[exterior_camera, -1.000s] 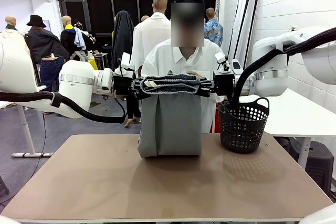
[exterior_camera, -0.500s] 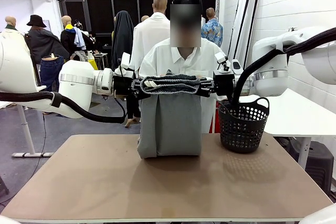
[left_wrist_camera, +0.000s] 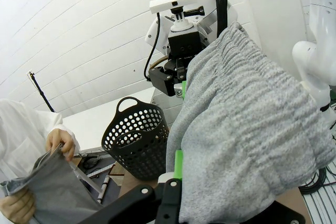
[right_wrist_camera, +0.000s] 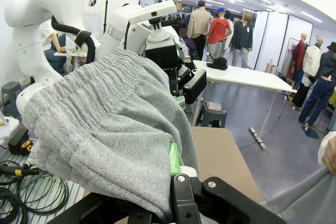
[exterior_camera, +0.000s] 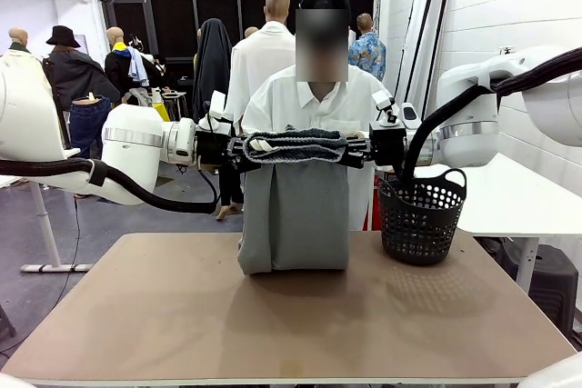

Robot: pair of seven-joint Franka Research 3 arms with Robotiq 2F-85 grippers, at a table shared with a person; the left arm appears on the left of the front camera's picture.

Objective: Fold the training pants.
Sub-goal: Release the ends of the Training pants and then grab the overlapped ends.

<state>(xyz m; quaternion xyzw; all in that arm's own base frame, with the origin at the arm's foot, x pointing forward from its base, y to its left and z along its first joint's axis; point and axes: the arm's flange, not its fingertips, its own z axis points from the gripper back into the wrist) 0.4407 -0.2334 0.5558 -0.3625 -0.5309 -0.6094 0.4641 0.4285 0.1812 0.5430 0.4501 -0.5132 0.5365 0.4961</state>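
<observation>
The light grey training pants (exterior_camera: 296, 215) hang by their gathered waistband (exterior_camera: 296, 145), stretched level between my two grippers above the table. My left gripper (exterior_camera: 244, 145) is shut on the waistband's left end, and my right gripper (exterior_camera: 356, 147) is shut on its right end. The fabric drops down until it meets the tabletop. In the left wrist view the pants (left_wrist_camera: 236, 129) drape over my left gripper (left_wrist_camera: 176, 182). The right wrist view has the cloth (right_wrist_camera: 105, 129) bunched over my right gripper (right_wrist_camera: 176, 166). The person's hands (left_wrist_camera: 60, 142) hold another part of the grey fabric behind.
A black perforated basket (exterior_camera: 420, 215) stands at the table's far right, close under my right arm. The brown table (exterior_camera: 291, 324) has free room in front of the pants. The person in a white shirt (exterior_camera: 309, 102) stands at the far edge.
</observation>
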